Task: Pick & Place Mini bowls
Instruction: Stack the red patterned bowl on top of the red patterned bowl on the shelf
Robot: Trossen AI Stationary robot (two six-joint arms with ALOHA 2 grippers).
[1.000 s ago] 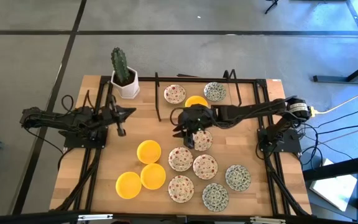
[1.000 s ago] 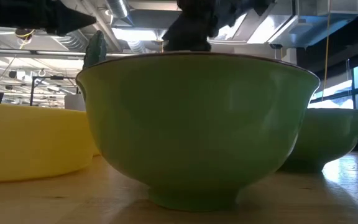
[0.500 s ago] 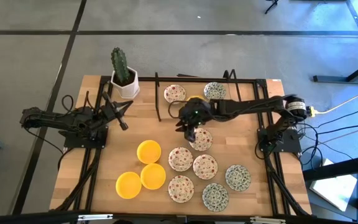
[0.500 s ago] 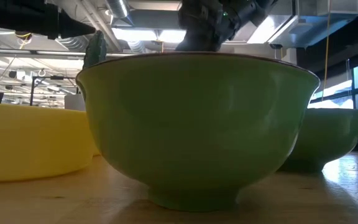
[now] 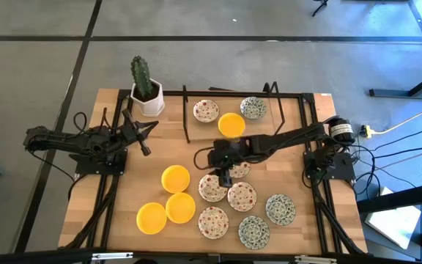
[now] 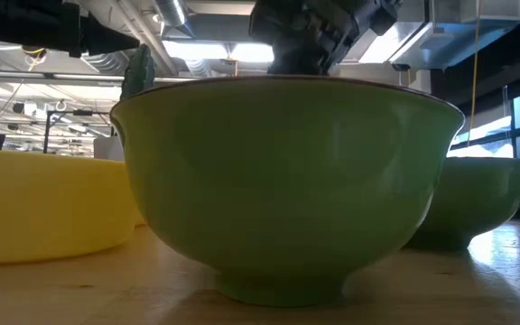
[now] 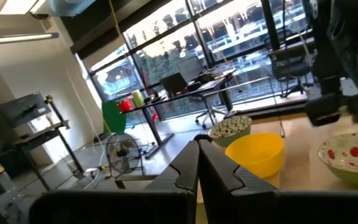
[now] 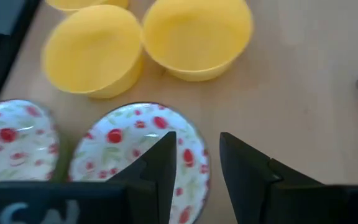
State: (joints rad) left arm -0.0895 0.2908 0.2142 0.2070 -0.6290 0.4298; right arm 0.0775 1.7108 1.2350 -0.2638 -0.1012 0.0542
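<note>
I have the red-flowered bowl [image 8: 138, 152] right under the right gripper [image 8: 197, 163]; in the right wrist view its near rim lies well below the two dark fingers, which stand apart above it without pinching it, so the hand reads as part open and gripping nothing. From above, that right gripper [image 5: 224, 176] hangs over the middle of the table [image 5: 116, 198], at the back edge of the cluster of patterned bowls, and the arm hides most of one flowered bowl [image 5: 240, 170] beneath it.

The high view gives me the whole layout. Three yellow bowls [image 5: 174, 178] sit grouped towards the front left. More flowered and green-patterned bowls [image 5: 279, 209] fill the front right. At the back, another yellow bowl [image 5: 231, 125] sits between a flowered bowl and a green-patterned one.

The wrist view shows two yellow bowls [image 8: 196, 37] just beyond the flowered one, with bare wood between them and the rim. The low view is nearly blocked by a green bowl's [image 6: 287, 185] outer wall, with a gripper only just peeking above its rim.

The left gripper [image 5: 142, 138] waits on the table's left side, near the cactus pot [image 5: 147, 99], fingers pressed together and empty; its own camera shows them [image 7: 185, 174] closed. There is open wood between it and the bowls.
</note>
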